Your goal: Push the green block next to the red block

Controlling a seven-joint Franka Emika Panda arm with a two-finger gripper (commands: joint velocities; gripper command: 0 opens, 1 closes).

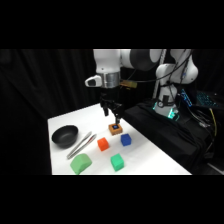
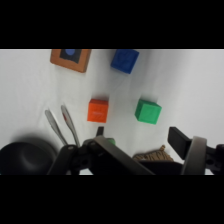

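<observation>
Side view, white table (image 1: 150,150), black curtain backdrop (image 1: 45,85), end effector (image 1: 114,119) fingers apart, raised above blocks

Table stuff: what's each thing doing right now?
green block: flat on the table, apart from the red block
red block: flat, untouched
blue block: flat, alone
brown block: flat, blue top up
bowl: upright
tongs: lying flat
hand: above the table, holding nothing
</observation>
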